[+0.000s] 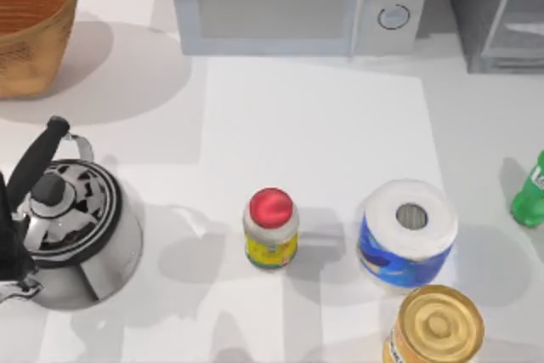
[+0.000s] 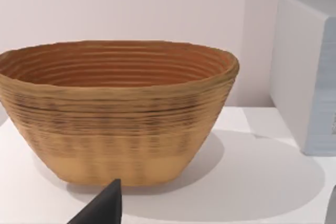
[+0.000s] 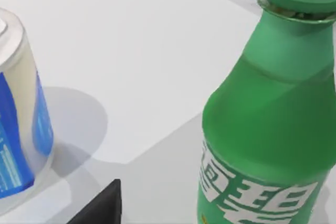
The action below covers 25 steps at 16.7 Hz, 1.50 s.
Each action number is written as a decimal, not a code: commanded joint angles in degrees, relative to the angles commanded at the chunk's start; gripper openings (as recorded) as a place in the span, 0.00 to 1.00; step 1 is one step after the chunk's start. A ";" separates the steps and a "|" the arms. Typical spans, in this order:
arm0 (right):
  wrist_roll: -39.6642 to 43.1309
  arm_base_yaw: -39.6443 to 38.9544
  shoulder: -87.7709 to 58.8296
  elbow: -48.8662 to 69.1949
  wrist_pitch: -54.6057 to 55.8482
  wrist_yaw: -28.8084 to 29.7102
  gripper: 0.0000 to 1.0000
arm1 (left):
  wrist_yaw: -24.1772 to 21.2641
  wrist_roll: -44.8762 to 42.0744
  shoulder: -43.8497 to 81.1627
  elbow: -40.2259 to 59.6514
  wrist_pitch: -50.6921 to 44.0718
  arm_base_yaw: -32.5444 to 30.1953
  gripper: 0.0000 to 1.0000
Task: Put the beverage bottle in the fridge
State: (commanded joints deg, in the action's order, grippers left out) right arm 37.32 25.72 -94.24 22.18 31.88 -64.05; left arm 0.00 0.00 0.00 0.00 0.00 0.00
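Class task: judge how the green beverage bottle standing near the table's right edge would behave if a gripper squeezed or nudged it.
The beverage bottle stands upright, tall and slim, so a nudge high up would probably tip it. Its round body would likely roll once down. The smooth, glossy plastic may slip in a light grip and could flex if squeezed hard.

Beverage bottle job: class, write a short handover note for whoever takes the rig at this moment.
Left gripper: near the woven basket at the table's far left, holding nothing; jaw state unclear.
Right gripper: close beside the beverage bottle, not seen gripping it; jaw state unclear.
Beverage bottle stands upright at the table's right edge, right of the paper roll.
Fridge sits at the far right, beside the microwave.
Done: nothing yet.
Left: grasp the bottle, place it in the fridge.
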 joint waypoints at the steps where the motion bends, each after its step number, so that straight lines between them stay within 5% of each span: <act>1: -1.92 -1.31 -0.92 -0.22 3.18 1.01 1.00 | 0.00 0.00 0.00 0.00 0.00 0.00 1.00; 6: -9.47 -7.65 -9.12 0.36 17.24 6.51 1.00 | 0.00 0.00 0.00 0.00 0.00 0.00 1.00; 12: -10.88 -9.12 -10.90 0.64 19.24 7.96 1.00 | 0.00 0.00 0.00 0.00 0.00 0.00 1.00; 25: -10.88 -9.12 -10.90 0.64 19.24 7.96 0.03 | 0.00 0.00 0.00 0.00 0.00 0.00 1.00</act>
State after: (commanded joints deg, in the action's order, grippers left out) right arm 26.45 16.60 -105.14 22.82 51.13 -56.08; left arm 0.00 0.00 0.00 0.00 0.00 0.00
